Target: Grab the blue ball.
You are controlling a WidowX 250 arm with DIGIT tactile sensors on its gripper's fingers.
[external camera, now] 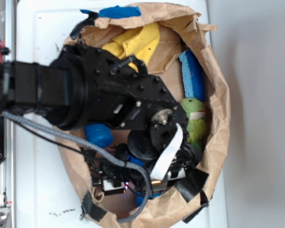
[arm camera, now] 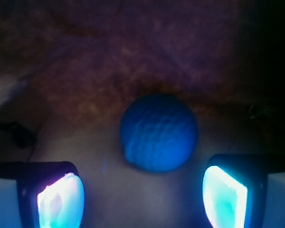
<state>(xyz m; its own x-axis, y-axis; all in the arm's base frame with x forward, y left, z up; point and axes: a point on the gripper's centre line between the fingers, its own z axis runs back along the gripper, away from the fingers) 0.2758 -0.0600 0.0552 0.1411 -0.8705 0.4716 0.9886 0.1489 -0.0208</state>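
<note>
In the wrist view the blue ball [arm camera: 159, 132] lies on the brown paper floor, round and faintly ridged, just ahead of my gripper [arm camera: 142, 192]. The gripper is open. Its two lit fingertips [arm camera: 61, 199] stand wide apart at the bottom corners of that view, with the ball centred between and slightly beyond them, touching neither. In the exterior view my black arm [external camera: 109, 95] reaches down into the lower part of the paper bag [external camera: 218, 95], and its wrist partly hides the ball.
Inside the bag lie a yellow cloth [external camera: 133, 42], a flat blue sponge [external camera: 192, 76] and a green plush toy [external camera: 195, 118]. A rounded blue object [external camera: 97, 134] pokes out from under the arm. The bag's crumpled walls rise all round, on a white surface [external camera: 38, 47].
</note>
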